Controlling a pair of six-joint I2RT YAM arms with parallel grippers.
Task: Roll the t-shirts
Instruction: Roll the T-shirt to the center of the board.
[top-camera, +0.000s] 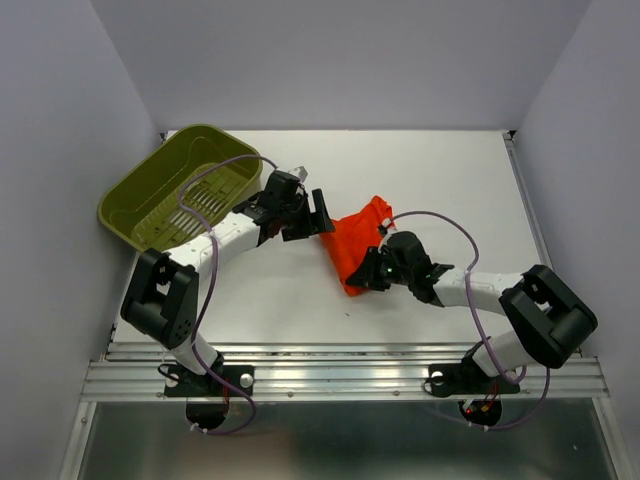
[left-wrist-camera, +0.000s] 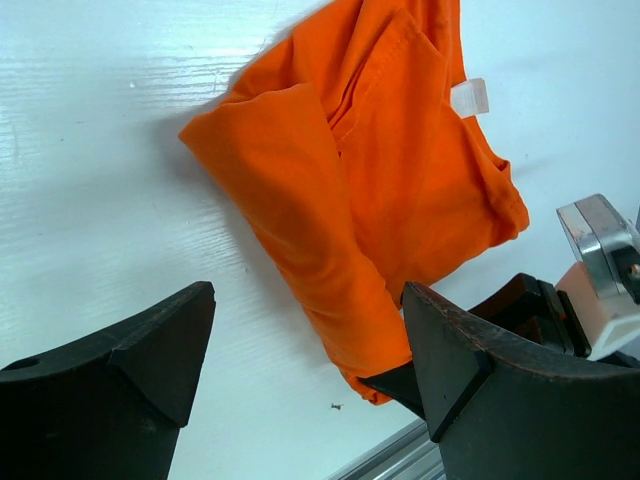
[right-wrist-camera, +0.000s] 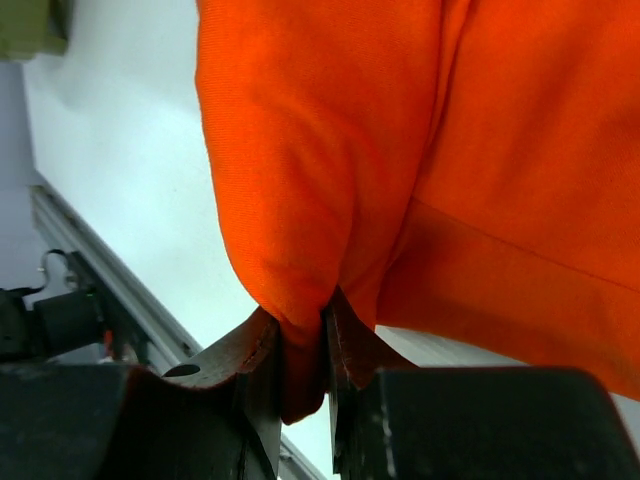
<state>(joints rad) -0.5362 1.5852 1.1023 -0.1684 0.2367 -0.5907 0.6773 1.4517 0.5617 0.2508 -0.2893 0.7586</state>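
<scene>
1. The right pincer is clenched on a fold at the near edge of the orange-red t-shirt.
2. The left pincer gapes wide, grasping nothing, just beside the shirt's left side.
3. The shirt lies bunched on the white counter, between both pincers.
4. An olive-green slotted basket sits at the far left, well apart.

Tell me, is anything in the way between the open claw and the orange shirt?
No, nothing visible. Only bare table lies between the open left gripper and the t-shirt. The right gripper pinches its edge.
</scene>
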